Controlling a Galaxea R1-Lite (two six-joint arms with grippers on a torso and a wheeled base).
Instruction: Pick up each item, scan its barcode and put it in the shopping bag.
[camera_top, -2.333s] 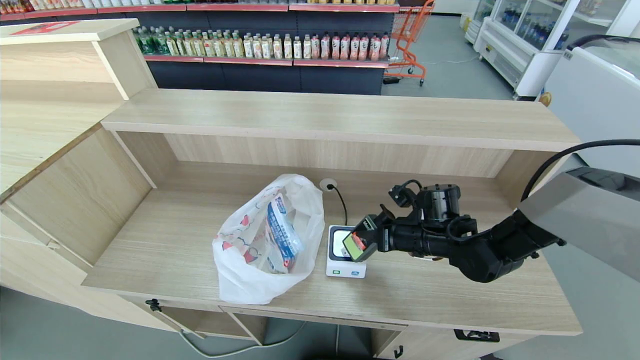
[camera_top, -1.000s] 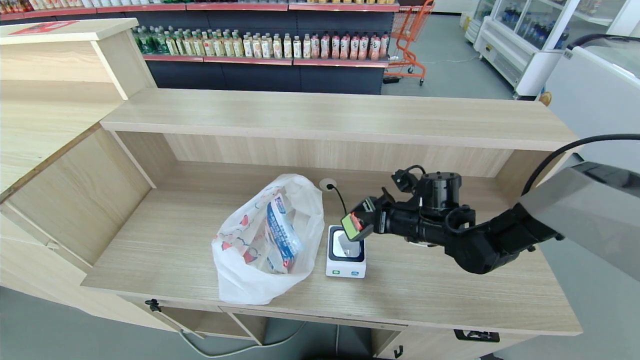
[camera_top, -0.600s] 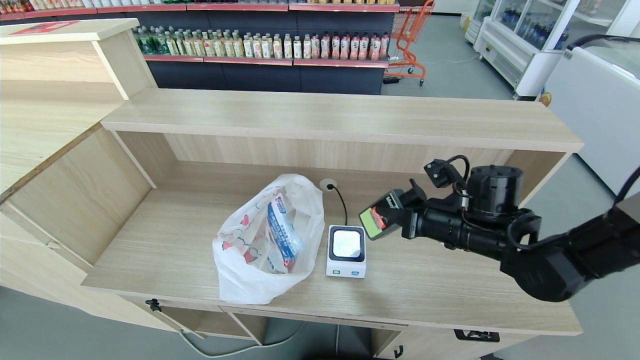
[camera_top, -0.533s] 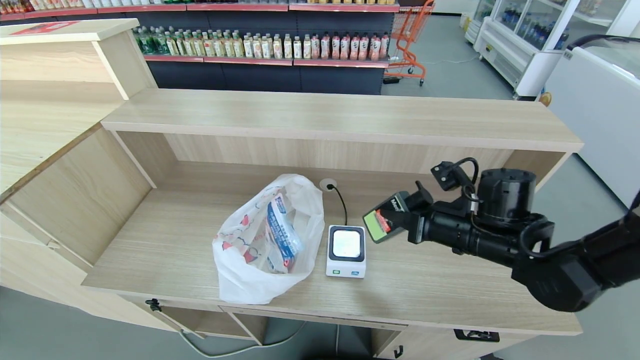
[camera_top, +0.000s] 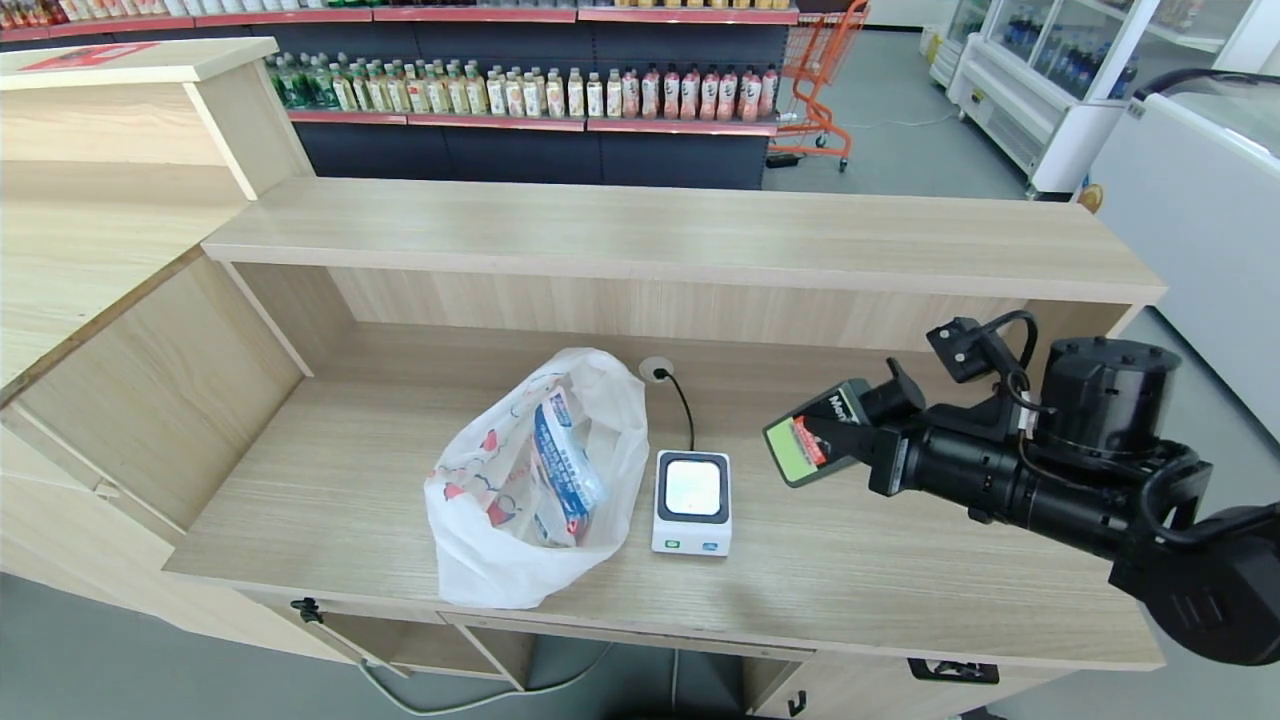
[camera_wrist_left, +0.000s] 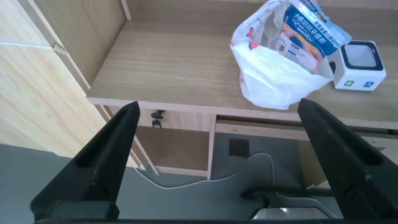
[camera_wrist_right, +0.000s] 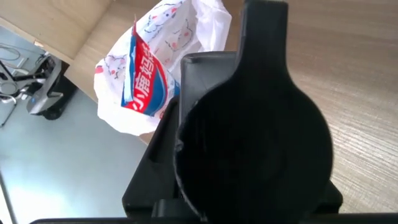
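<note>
Your right arm has drawn back from the scanner (camera_top: 691, 502): a couple of seconds ago it held the small box (camera_top: 803, 452) right over the scanner's glass, and it has since lifted and swung out toward the robot's right, so the box is now in the air above the bench (camera_top: 900, 580), well apart from the scanner. The right end effector (camera_top: 848, 436) is clamped on that small box, with the box's green and red face turned toward the shopping bag (camera_top: 500, 540) side. In the right wrist view you see the dark bulk of the held box up close, and past it the white printed bag (camera_wrist_right: 163, 31) with a red and blue packet (camera_wrist_right: 146, 84) standing in it. The shopping bag sits on the bench just beside the scanner, on the robot's left of it, mouth open, and the blue and white packet (camera_top: 565, 455) leans upright inside. A black cable (camera_top: 684, 405) runs from behind the scanner to a round port in the bench top. Your left end effector (camera_wrist_left: 217, 107) hangs off the near edge of the bench (camera_wrist_left: 174, 68), its two fingers wide apart and gripping nothing; from there the left wrist view looks across at the bag (camera_wrist_left: 273, 84), the packet (camera_wrist_left: 305, 31) in it and the scanner (camera_wrist_left: 360, 59) next to it.
</note>
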